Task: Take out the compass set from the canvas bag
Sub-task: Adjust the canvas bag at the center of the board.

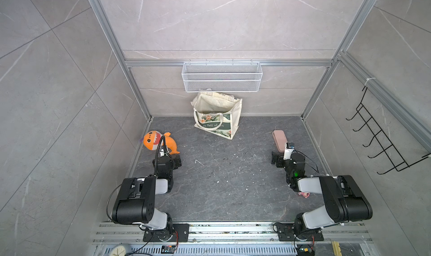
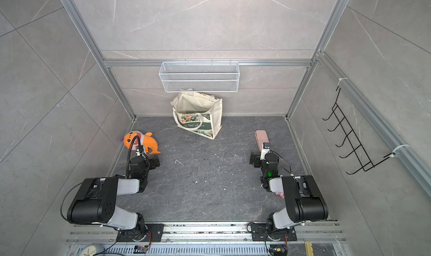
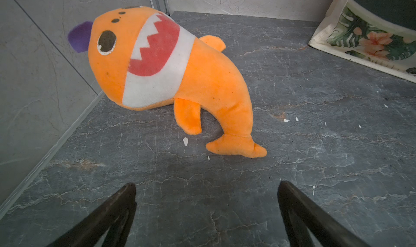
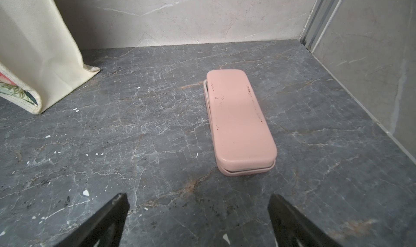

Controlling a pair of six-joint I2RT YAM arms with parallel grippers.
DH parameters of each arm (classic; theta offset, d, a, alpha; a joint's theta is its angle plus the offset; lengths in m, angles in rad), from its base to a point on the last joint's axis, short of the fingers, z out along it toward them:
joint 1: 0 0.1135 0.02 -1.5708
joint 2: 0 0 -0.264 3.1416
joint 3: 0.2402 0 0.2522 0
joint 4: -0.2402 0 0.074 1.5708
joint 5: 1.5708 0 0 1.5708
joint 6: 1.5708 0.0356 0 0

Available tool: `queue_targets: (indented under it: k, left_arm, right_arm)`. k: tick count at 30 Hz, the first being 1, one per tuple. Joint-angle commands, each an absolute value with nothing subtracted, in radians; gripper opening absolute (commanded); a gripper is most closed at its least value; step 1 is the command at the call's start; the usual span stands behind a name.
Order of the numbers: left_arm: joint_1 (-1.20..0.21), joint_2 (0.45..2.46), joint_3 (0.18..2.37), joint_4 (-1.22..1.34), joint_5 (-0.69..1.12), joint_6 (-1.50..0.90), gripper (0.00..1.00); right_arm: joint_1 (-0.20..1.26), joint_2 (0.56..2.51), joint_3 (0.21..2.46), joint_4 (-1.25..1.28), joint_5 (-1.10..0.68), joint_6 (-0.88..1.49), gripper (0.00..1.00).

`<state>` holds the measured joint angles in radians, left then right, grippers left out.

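The canvas bag (image 1: pixel 217 117) (image 2: pixel 198 116) stands upright at the back wall with its mouth open, and I see only cream lining inside. A closed pink oblong case (image 1: pixel 279 137) (image 4: pixel 238 120), which looks like the compass set, lies flat on the dark floor to the right of the bag and apart from it. My right gripper (image 1: pixel 276 159) (image 4: pixel 198 196) hovers open just short of the case's near end, holding nothing. My left gripper (image 1: pixel 178 161) (image 3: pixel 207 186) is open and empty near the plush's tail. Corners of the bag (image 3: pixel 369 39) (image 4: pixel 33 54) show in both wrist views.
An orange shark plush (image 1: pixel 155 141) (image 3: pixel 180 77) lies by the left wall. A white mesh basket (image 1: pixel 221 76) hangs on the back wall above the bag. A black hook rack (image 1: pixel 382 138) hangs on the right wall. A small pink object (image 1: pixel 304 194) lies under the right arm.
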<state>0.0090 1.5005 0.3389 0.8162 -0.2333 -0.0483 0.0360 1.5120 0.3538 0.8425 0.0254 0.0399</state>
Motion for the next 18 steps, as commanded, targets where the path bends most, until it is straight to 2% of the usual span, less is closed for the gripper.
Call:
queue_targets:
  k: [1,8,11,13,16,18]
  left_arm:
    - [0.006,1.498,0.354,0.859,-0.23,-0.027,1.0]
    - [0.008,1.491,0.356,0.857,-0.254,-0.03,1.0]
    - [0.009,1.438,0.39,0.751,-0.276,-0.043,1.0]
    - [0.009,1.376,0.424,0.623,-0.267,-0.052,1.0]
    - [0.01,1.285,0.462,0.46,-0.273,-0.099,1.0]
    - [0.009,1.219,0.509,0.307,-0.311,-0.169,1.0]
  right_arm:
    - [0.037,1.504,0.368,0.847,0.017,0.031,0.99]
    - [0.036,1.493,0.368,0.842,0.038,0.04,1.0]
    - [0.036,1.425,0.453,0.618,0.163,0.088,0.99]
    - [0.036,1.384,0.501,0.486,0.177,0.086,0.99]
    - [0.037,1.276,0.475,0.446,0.19,0.1,1.0]
    - [0.036,1.201,0.502,0.316,0.254,0.157,1.0]
